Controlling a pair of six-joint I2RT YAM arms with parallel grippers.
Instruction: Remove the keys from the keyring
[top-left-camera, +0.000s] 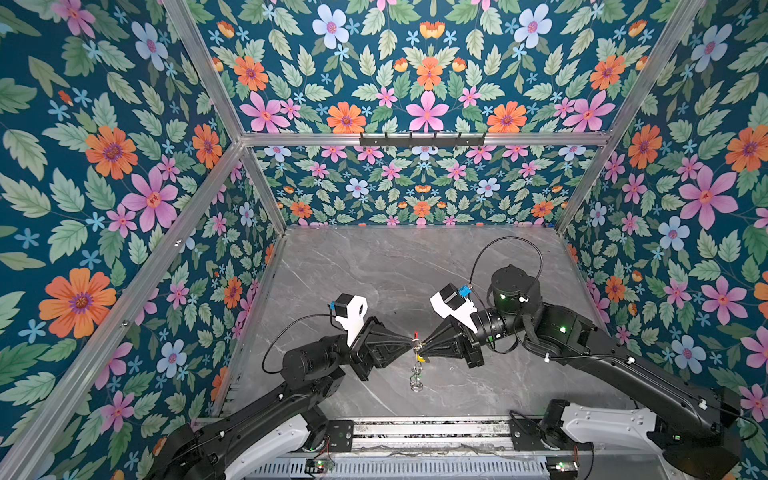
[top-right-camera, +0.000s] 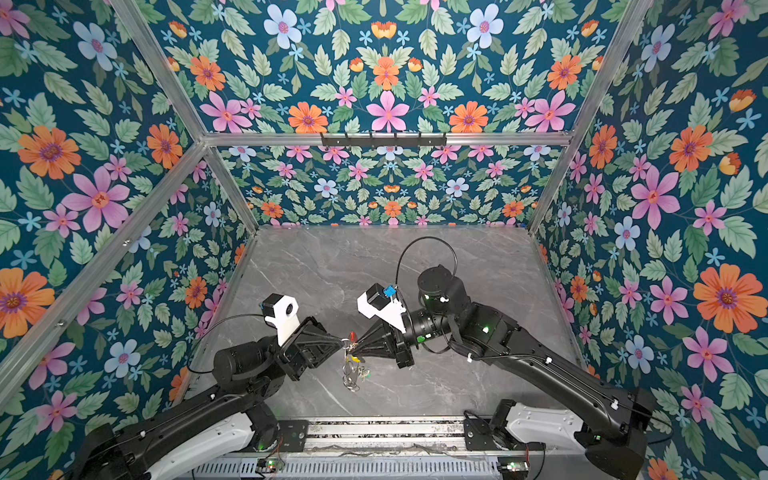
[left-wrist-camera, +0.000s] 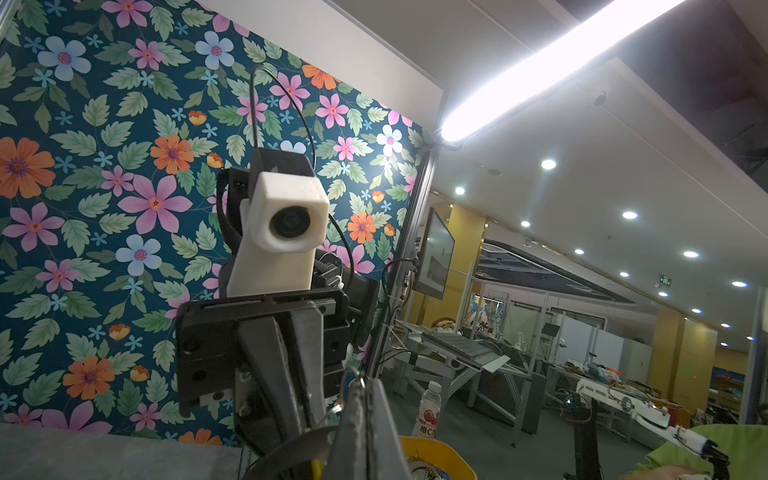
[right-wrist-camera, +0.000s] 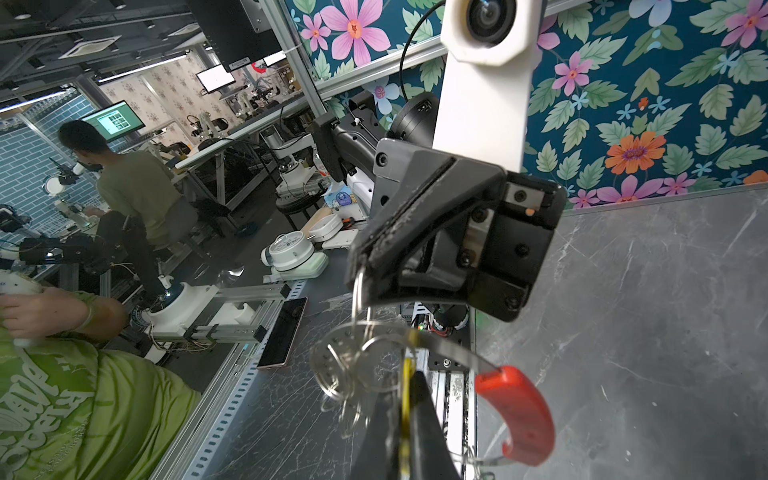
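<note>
while the two arms meet high over the grey marble table (top-left-camera: 374, 270), both top views show the left gripper (top-left-camera: 409, 341) and the right gripper (top-left-camera: 424, 352) tip to tip, each with its jaws pressed together. the keyring (top-left-camera: 416, 335) is caught between them, red segment uppermost, and small rings (top-left-camera: 415, 380) dangle beneath. in a top view a green-tagged key (top-right-camera: 363, 374) hangs beside those rings.

in the left wrist view the left gripper (left-wrist-camera: 365, 386) sits closed in the foreground. the right gripper (left-wrist-camera: 309, 428) faces it with fingers together, and the keyring is mostly hidden.

in the right wrist view the left gripper (right-wrist-camera: 360, 266) pinches a silver loop (right-wrist-camera: 358, 286). the right gripper (right-wrist-camera: 409, 386) clamps the yellow key (right-wrist-camera: 407, 365). the keyring's grey band (right-wrist-camera: 449, 347) curves past to its red segment (right-wrist-camera: 519, 411), clear of the table.
</note>
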